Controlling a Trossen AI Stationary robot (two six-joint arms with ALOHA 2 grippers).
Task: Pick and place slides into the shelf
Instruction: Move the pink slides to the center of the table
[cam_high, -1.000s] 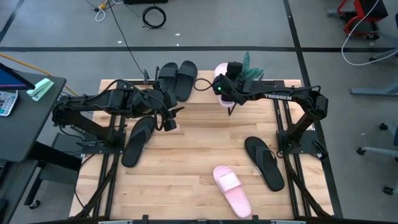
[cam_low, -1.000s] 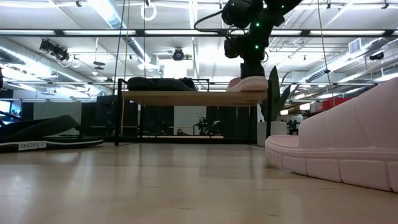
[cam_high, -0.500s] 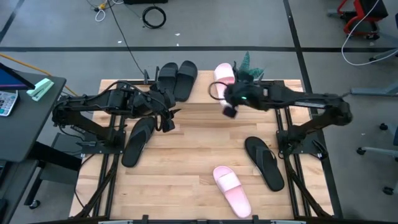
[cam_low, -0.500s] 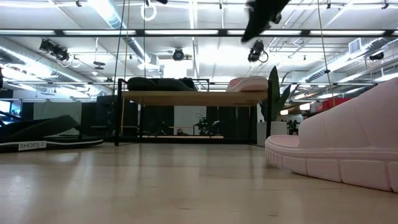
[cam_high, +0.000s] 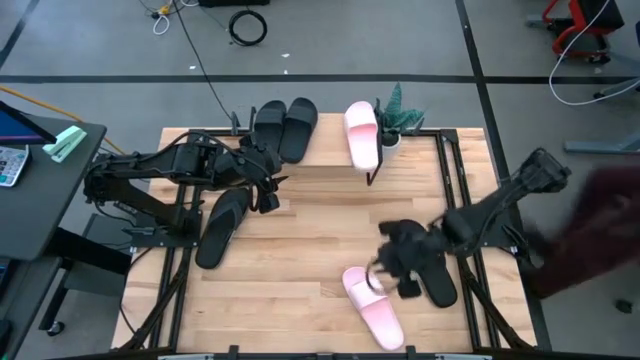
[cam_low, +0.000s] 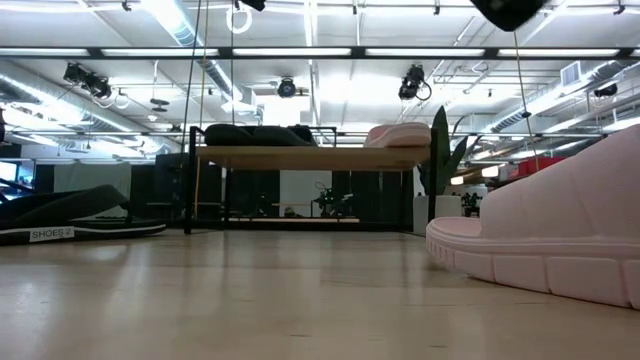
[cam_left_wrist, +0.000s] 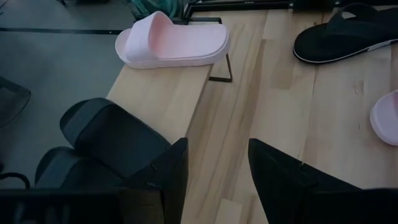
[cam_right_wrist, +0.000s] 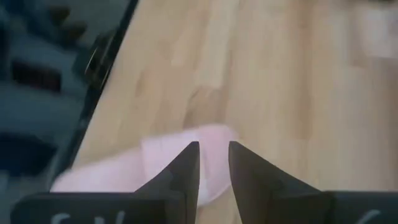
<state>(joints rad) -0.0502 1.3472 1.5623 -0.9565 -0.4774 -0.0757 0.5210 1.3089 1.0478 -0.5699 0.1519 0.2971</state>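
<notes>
A: Where is the next slide?

B: A pale pink slide (cam_high: 372, 307) lies at the table's near edge. The right gripper (cam_high: 388, 268) hovers just above it, fingers a narrow gap apart, empty. Two black slides (cam_high: 285, 127) and one pink slide (cam_high: 362, 134) sit on the shelf (cam_left_wrist: 163, 93), far side.

A: How will it handle?

B: Probably light, springy foam. The broad strap looks the best hold. The left gripper (cam_high: 270, 188) waits near the shelf, parted, empty.

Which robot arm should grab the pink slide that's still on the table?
The right arm, probably. Its gripper hangs just beside the pink slide near the table's front, jaws open. The left gripper waits across the table by the shelf, much farther away.
</notes>
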